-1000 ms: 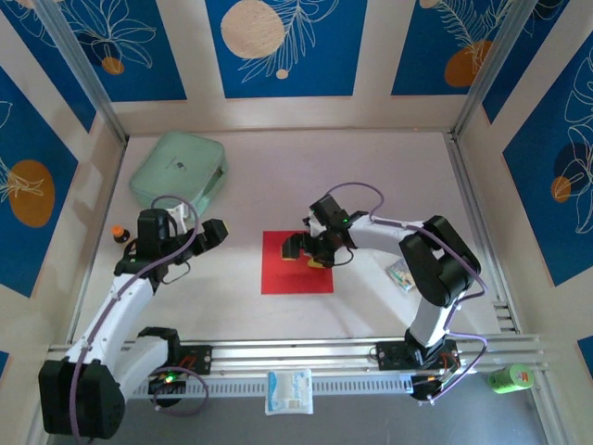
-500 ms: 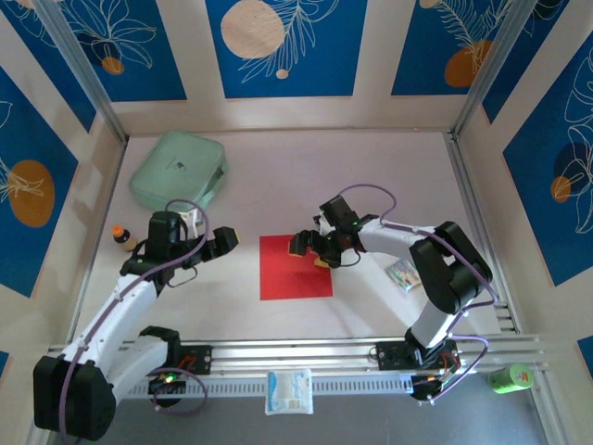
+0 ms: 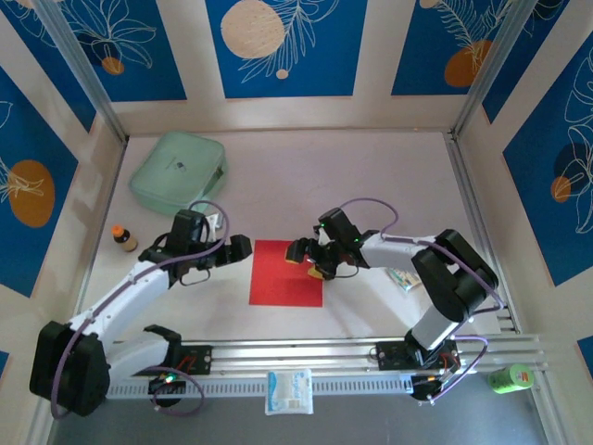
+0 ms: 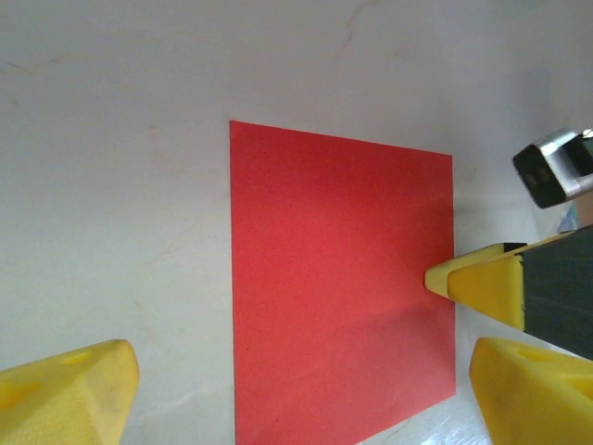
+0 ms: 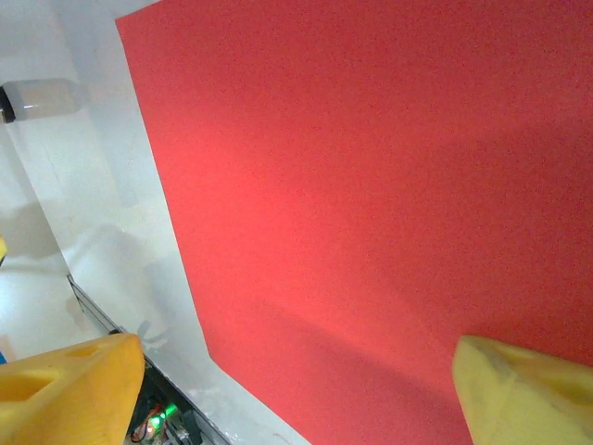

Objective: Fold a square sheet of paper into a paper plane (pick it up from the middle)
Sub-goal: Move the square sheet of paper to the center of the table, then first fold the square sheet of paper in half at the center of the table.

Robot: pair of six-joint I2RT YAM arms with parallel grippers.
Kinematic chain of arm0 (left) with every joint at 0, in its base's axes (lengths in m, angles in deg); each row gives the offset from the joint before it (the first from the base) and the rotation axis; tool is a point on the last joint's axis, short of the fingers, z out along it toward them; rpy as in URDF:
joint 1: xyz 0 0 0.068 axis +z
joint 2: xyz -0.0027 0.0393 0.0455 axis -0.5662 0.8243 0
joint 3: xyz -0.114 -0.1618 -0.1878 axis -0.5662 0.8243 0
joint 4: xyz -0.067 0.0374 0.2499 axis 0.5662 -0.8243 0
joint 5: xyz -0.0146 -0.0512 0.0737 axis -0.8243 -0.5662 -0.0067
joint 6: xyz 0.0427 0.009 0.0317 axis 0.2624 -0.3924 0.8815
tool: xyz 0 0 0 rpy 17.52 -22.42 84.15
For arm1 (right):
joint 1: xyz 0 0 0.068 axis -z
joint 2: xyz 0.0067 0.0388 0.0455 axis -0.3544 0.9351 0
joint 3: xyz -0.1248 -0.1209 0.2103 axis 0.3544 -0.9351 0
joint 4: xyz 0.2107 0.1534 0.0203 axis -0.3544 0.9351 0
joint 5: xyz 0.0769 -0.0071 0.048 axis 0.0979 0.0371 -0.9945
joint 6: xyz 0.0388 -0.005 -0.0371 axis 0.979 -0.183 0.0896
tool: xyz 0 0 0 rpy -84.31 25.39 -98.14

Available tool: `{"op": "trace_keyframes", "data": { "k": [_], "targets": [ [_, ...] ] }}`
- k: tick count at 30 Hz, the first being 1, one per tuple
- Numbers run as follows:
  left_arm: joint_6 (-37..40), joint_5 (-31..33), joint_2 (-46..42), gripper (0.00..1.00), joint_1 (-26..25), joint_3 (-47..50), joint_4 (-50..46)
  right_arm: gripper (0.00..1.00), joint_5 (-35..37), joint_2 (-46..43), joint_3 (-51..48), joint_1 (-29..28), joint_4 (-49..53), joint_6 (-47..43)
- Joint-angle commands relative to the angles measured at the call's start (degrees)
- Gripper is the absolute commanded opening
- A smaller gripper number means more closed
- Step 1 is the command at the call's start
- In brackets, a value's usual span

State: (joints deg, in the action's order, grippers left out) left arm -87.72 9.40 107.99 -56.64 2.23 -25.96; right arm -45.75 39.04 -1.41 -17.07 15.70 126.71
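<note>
Pale table (image 3: 371, 176), blue-and-cream patterned wall panels (image 3: 283, 46) on three sides. The square sheet of paper (image 3: 285, 276) (image 4: 338, 287) (image 5: 371, 185) lay flat on the tabletop, bright red, with no crease that I could make out. It sat between the two pincers, partly under the right gripper (image 3: 308, 261) (image 5: 296, 389) and just ahead of the left gripper (image 3: 239, 249) (image 4: 301, 389).

Right gripper: jaws stood wide and gripped nothing. It was low over the corner of the sheet nearest it. One yellow fingertip (image 4: 468, 278) met the sheet's edge, though I could not tell whether it touched or hung a hair above. In its own wrist view both yellow tips straddled red paper.

Left gripper: jaws also wide, holding nothing. It was raised beside the opposite edge, and from above its tips looked just clear of the paper. In its wrist view the sheet lay ahead, between the two yellow tips.

Farther out:
- The mint-green case (image 3: 178, 173) was beyond the left gripper, well apart, toward the far left corner.
- A small orange-capped bottle (image 3: 120, 237) stood behind that gripper, near the left wall.
- A small pale packet (image 3: 400, 275) lay behind the right gripper, beside its forearm.
- A white packet (image 3: 289, 391) sat at the near rail, between the arm bases.
- A green can (image 3: 510, 377) was at the near right, outside the frame.
</note>
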Motion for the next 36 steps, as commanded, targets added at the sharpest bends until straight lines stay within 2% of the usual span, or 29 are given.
{"op": "trace_keyframes", "data": {
  "k": [1,5,7,11,13,16,19,27,36],
  "targets": [
    [0.9,4.9,3.7,0.88,-3.7,-5.1,-5.0,0.90,3.5,-6.2,0.1,-0.1,3.9,0.9],
    [1.8,9.9,11.2,0.85,-9.6,-11.1,-9.9,0.96,18.1,-16.1,-0.2,-0.2,15.6,-1.1],
    [2.0,13.0,15.4,0.85,-13.1,-14.8,-12.5,0.99,23.4,-21.7,-2.0,-0.1,18.2,-1.9],
    [1.4,17.1,23.9,0.85,-18.6,-21.2,-14.8,0.99,31.1,-32.0,-6.0,2.0,22.9,1.0],
    [0.9,18.2,28.6,0.85,-21.1,-24.6,-16.0,0.99,28.2,-36.5,-9.0,5.4,22.2,-0.2],
    [0.5,20.1,34.9,0.87,-24.1,-30.3,-19.3,0.99,19.8,-42.0,-13.3,11.5,19.4,-1.3],
    [-0.8,22.4,41.0,0.88,-26.4,-35.6,-23.2,0.99,15.8,-45.6,-16.0,15.1,19.0,-2.2],
    [-5.1,23.4,48.4,0.91,-27.6,-41.1,-27.1,0.99,13.1,-47.2,-17.0,16.3,21.0,-4.8],
    [-8.4,22.8,49.1,0.94,-28.2,-42.0,-28.4,0.99,11.3,-46.8,-18.0,16.3,19.3,-5.0]
  ]
}}
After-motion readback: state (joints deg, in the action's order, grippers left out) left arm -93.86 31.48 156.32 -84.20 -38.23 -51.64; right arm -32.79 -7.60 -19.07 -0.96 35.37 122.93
